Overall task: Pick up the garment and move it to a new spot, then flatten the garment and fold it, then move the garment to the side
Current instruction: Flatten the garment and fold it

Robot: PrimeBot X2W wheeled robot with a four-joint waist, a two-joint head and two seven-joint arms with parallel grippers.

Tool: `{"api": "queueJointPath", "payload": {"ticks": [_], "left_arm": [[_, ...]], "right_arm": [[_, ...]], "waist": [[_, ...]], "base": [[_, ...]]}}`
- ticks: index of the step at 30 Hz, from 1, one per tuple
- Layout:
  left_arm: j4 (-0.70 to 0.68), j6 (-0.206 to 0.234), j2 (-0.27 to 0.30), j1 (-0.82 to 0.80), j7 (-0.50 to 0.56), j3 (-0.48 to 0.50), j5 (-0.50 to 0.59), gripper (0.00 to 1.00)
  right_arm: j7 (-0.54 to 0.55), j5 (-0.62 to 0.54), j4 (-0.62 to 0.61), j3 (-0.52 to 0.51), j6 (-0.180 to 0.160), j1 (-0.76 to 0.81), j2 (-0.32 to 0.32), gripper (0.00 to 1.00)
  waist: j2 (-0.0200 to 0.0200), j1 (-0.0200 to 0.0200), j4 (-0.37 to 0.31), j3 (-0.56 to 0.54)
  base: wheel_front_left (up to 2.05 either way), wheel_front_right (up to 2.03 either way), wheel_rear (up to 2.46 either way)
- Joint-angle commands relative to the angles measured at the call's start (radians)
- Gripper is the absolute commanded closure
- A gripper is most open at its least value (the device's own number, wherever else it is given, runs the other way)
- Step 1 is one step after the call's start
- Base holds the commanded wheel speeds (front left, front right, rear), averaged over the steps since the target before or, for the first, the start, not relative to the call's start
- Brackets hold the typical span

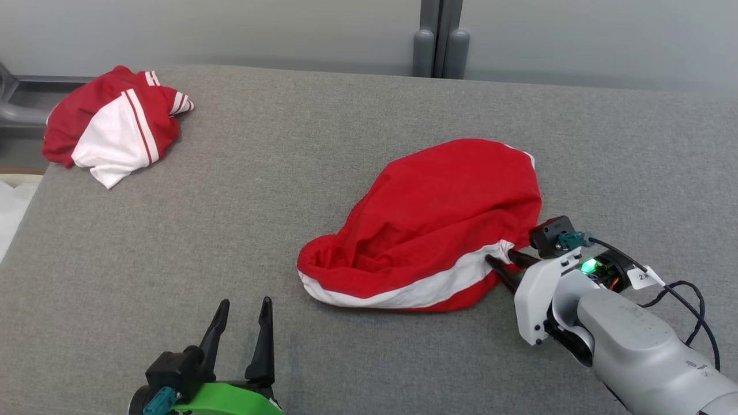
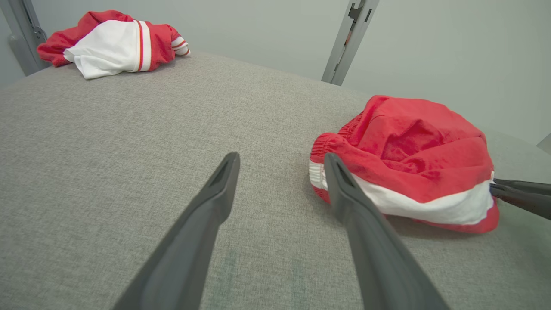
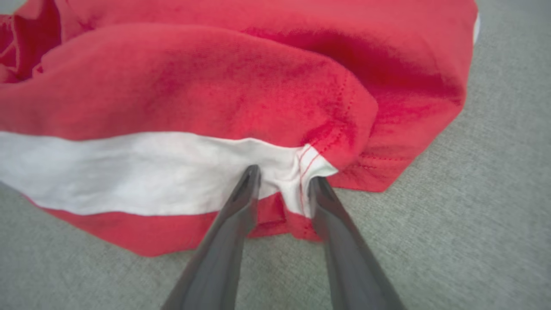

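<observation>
We see soft matt cloth in the garment (image 1: 112,129) and the red shorts (image 1: 438,225), coarse matt grey weave on the surface (image 1: 323,144), smooth matt dark plastic on the left gripper (image 1: 245,301) and right gripper (image 1: 500,256), a glossy green wrist cover (image 1: 225,397), and a pale satin-smooth right arm casing (image 1: 634,346).

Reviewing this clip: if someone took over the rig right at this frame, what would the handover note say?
Left gripper: open, empty, low over the near part of the grey cushion.
Right gripper: jaws closing on the white band at the edge of the red garment, which lies rumpled mid-cushion, not lifted.
Striped shirt: crumpled at the far left corner, no gripper on it.
Under way: the grasp.
Left: lift and move to a new spot, flatten, fold, set aside.
</observation>
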Motion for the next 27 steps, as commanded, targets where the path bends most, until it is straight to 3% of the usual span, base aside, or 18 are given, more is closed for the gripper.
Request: {"api": "queueJointPath", "payload": {"ticks": [1,11,27], "left_arm": [[0.0,-0.005,0.002,-0.004,-0.001,0.005,0.003,0.0],[0.02,-0.005,0.002,0.011,-0.001,-0.026,-0.02,0.0],[0.217,-0.005,0.144,-0.207,-0.001,-0.349,-0.222,0.0]], "right_arm": [[-0.015,0.009,0.008,0.012,-0.002,-0.012,-0.008,1.0],[-0.096,0.058,-0.017,0.051,-0.001,0.01,-0.034,1.0],[-0.131,0.091,0.001,0.029,-0.001,-0.029,-0.062,1.0]], "waist": [[-0.0001,0.0,-0.003,-0.004],[-0.0001,0.0,-0.051,-0.033],[-0.0001,0.0,-0.114,-0.007]], "base": [[0.0,0.0,0.0],[0.0,0.0,0.0],[0.0,0.0,0.0]]}}
